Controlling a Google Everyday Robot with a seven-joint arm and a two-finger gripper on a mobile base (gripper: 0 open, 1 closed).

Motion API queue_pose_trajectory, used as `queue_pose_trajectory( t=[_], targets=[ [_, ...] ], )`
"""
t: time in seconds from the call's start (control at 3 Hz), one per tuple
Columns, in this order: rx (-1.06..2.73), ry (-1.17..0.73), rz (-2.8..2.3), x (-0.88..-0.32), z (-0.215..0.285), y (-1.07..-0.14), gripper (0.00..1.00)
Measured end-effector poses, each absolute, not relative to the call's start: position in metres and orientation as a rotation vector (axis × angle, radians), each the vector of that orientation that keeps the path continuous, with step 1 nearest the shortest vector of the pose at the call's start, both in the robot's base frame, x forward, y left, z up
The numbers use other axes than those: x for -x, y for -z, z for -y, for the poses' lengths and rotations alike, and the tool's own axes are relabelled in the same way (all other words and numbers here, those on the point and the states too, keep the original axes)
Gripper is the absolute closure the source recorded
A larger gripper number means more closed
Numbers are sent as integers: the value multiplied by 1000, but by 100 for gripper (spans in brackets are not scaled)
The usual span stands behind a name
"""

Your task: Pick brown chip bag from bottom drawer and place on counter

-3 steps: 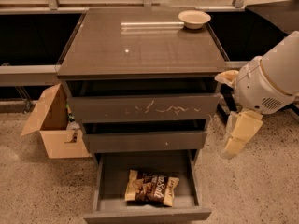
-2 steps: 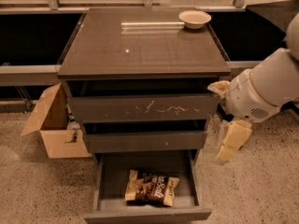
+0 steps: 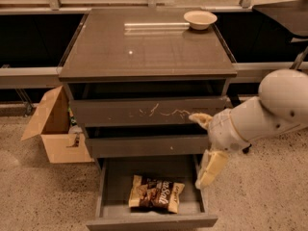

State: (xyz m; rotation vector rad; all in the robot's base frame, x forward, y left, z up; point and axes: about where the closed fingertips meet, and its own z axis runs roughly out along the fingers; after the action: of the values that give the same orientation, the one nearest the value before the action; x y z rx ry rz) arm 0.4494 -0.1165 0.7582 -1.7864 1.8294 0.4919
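- A speckled stone floor [image 3: 43, 196] runs under a dark grey drawer cabinet set against a low window ledge, with an open cardboard box [image 3: 50, 129] on the floor just left of it.
- The brown chip bag [image 3: 156, 193] lies flat on the floor of the bottom drawer [image 3: 149, 221], near the front and slightly right of centre. Its cream ends point left and right, so its top face is exposed to a reach from above.
- The bottom drawer is pulled well out past the two above it, which is what leaves the bag reachable.
- The gripper [image 3: 196, 150] hangs at the drawer's right side, above and to the right of the bag and not touching it. Its two cream fingers [image 3: 211, 167] are spread wide, with nothing between them.
- One finger points down toward the drawer's right wall, so the gripper looks set up for a descent, though it needs to shift left first.
- The white arm [image 3: 269, 109] comes in from the right, across the middle drawer [image 3: 144, 146] and the scratched upper drawer [image 3: 144, 110].
- The counter [image 3: 144, 47] carries a shallow pale bowl [image 3: 200, 19] at its back right corner, and the bare glossy area in front of it looks like a fair place for the bag.
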Motion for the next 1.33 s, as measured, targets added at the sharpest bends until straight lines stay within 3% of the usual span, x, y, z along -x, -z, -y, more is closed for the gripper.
queue_pose_trajectory(
  t=[1.33],
  targets=[
    [1776,-738,-1724,-460,90,-647,0]
  ],
)
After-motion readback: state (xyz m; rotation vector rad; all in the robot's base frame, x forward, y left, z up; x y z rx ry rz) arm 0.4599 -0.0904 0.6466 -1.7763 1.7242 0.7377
